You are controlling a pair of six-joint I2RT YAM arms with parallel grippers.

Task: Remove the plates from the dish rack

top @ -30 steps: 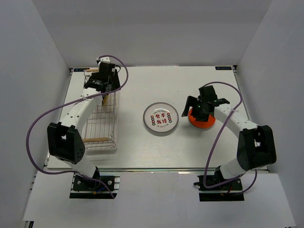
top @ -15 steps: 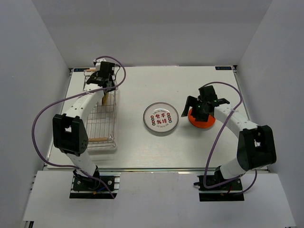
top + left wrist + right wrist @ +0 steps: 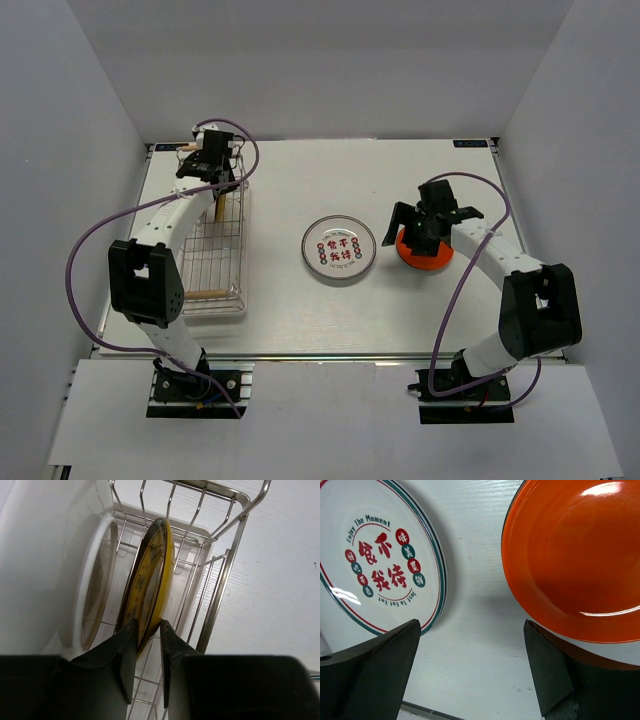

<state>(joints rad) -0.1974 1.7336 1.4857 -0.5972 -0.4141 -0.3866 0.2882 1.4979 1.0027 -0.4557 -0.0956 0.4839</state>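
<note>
Left claw (image 3: 147, 622) is straddling yellow plate (image 3: 155, 570) rim, pinch unclear, risking a slip onto rack (image 3: 227, 570) wires below it; right claw (image 3: 470, 630) spread.

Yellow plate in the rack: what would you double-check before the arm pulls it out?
1. The left fingers straddle the rim of the yellow plate, one on each side: ok.
2. Grip tight on the plate: cannot tell.
3. Plate stands on edge in the dish rack: ok.
4. Neighbouring white plate clear of the fingers: cannot tell; it stands very close.
5. The right fingers are far from the rack, open near the orange plate: ok.
6. Bare table to set it down on: ok.
</note>
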